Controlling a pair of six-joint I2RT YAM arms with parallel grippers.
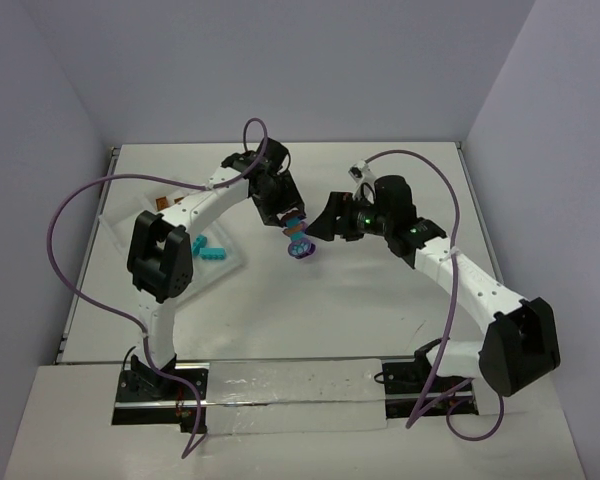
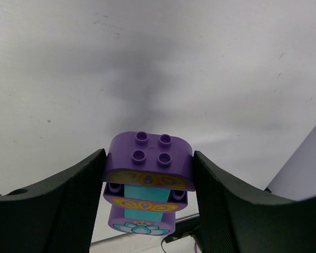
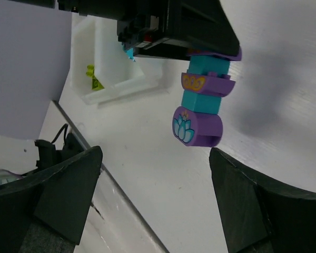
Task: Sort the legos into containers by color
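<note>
Overhead and wrist views as I had them on screen. The left gripper point(image 2: 148, 176) held a stacked lego cluster point(image 3: 201, 103) by its top purple brick, one black finger point(image 2: 76, 190) pressed to each side of that brick. The stack hung below the gripper over the middle of the white table point(image 1: 380, 320). From the top down it read purple, turquoise, a purple piece with gold ornament, turquoise, and a rounded purple brick bearing a lotus print. The right gripper point(image 1: 325, 222) sat just to the right of the cluster and faced it. Its jaws were spread wide with nothing between them, and I saw no contact with the stack. The white tray point(image 1: 118, 228) lay at the left of the table, partly under the left arm. In it I could make out turquoise bricks point(image 1: 212, 250) in the near compartment, an orange-brown brick point(image 1: 162, 204) farther back and a lime green brick point(image 3: 93, 79).
</note>
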